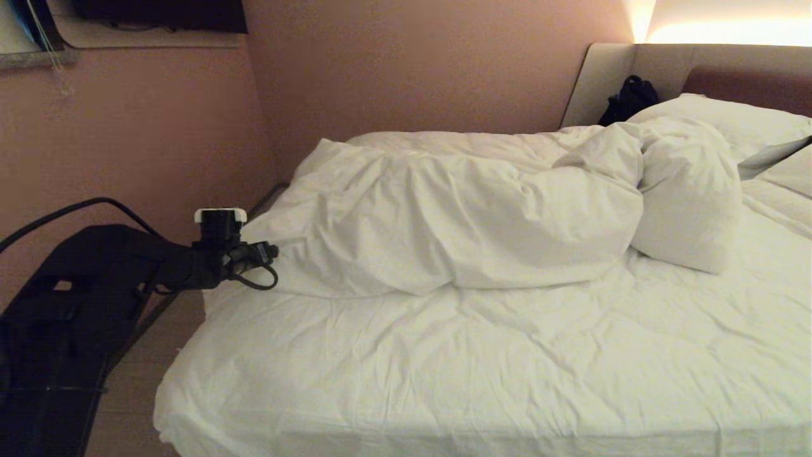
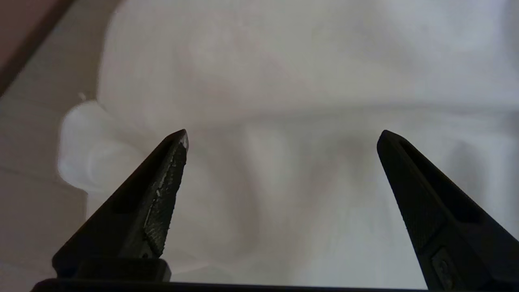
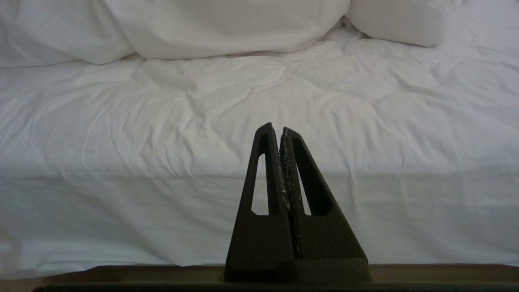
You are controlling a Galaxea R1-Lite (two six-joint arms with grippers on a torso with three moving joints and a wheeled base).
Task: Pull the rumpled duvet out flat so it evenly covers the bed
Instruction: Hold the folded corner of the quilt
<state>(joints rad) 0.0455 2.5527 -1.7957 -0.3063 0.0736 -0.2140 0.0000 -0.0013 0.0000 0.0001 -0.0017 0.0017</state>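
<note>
The left arm (image 1: 127, 266) reached level from the robot's left side, its left gripper (image 2: 282, 136) spread wide with nothing between the fingers (image 2: 162, 194), while the right gripper (image 3: 280, 129) pointed forward, pressed together and empty, out of the head view.

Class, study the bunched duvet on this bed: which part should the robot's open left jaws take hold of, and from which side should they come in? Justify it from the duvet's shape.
Probably the duvet's folded lower edge near its left corner, approached from the bed's left side, where the left gripper already waits, jaws wide. There the heap thins into a rolled lip, likely pinchable, unlike the puffy middle.
</note>
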